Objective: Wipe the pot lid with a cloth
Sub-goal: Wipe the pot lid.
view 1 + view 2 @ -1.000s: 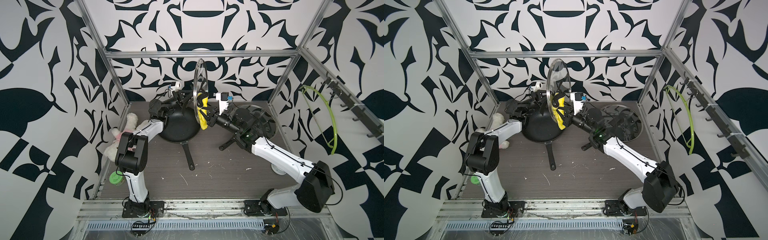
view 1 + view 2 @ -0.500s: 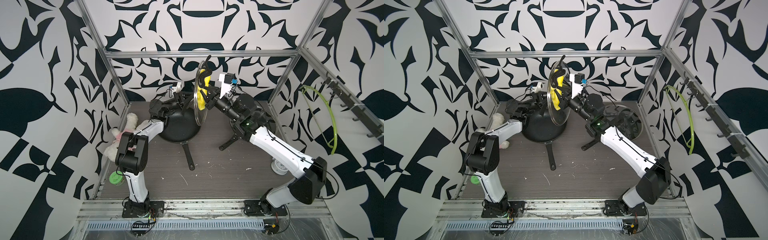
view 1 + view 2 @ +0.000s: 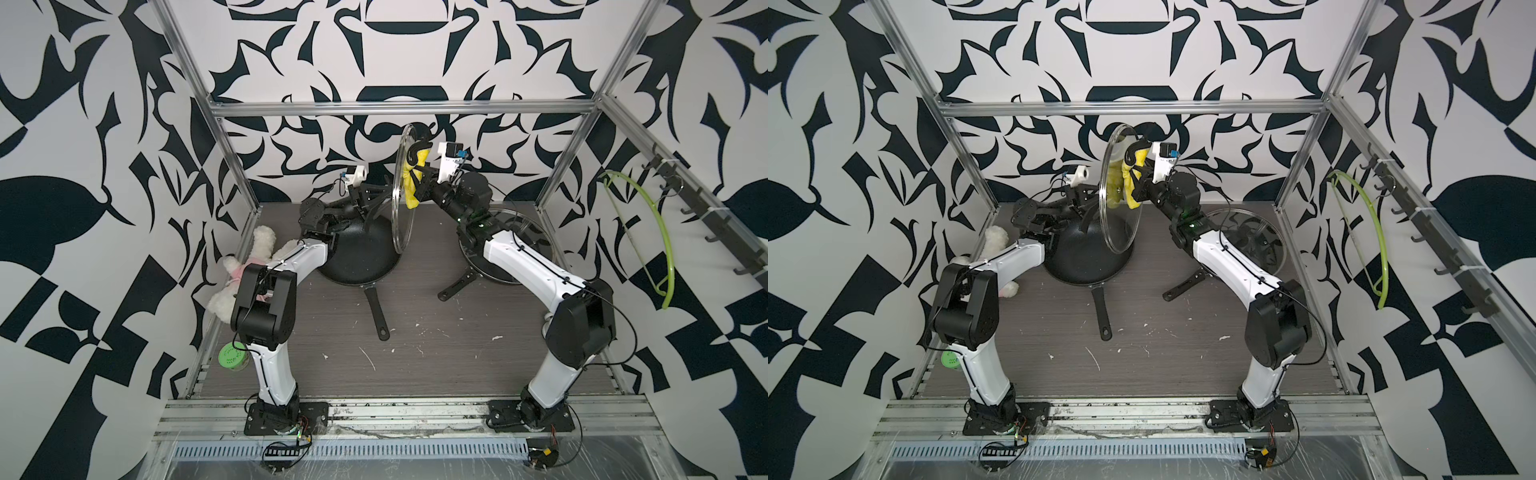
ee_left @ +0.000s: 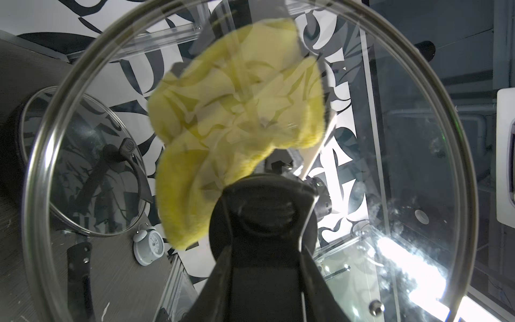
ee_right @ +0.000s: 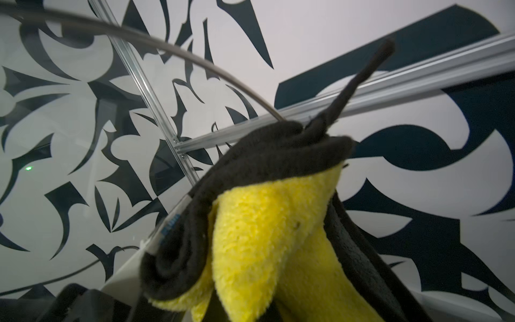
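Pot lid point(image 3: 402, 228) upright, frame upper centre: your left gripper point(image 3: 368, 205) clamps knob point(image 4: 264, 200), right gripper point(image 3: 420, 183) pinches cloth point(image 3: 411, 195) on upper glass; wiping midway, likely.

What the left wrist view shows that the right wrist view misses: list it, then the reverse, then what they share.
Only left wrist: the pot lid as a whole round disc with its black handle, a second glass lid and a white alarm clock. Only right wrist: the black fold of the cloth and its black loop sticking out. Both: the yellow cloth against the pot lid's glass, and the patterned wall.
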You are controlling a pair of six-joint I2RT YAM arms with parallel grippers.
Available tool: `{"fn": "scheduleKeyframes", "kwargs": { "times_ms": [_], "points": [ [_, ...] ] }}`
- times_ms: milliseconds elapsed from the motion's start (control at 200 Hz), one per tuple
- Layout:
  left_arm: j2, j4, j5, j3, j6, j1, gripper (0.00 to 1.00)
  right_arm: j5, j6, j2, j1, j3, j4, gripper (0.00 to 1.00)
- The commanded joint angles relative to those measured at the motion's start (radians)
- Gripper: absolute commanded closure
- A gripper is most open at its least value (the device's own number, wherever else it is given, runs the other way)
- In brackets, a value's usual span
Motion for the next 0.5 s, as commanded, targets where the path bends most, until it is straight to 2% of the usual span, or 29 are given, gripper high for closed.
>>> {"fn": "scheduleKeyframes", "kwargs": {
  "times_ms": [0, 265, 495],
  "points": [
    [-0.106, 0.141, -0.022, 0.050, 0.013, -0.019, 1.00, -0.014, 0.041, -0.034, 0.006, -0.063, 0.051, 1.00],
    [-0.080, 0.141, -0.028, 0.068, 0.010, -0.019, 1.00, -0.034, 0.099, -0.124, 0.008, -0.234, 0.116, 1.00],
    [-0.077, 0.139, -0.048, 0.069, 0.051, -0.018, 1.00, 0.047, 0.029, -0.305, 0.007, -0.317, 0.073, 1.00]
  ]
}}
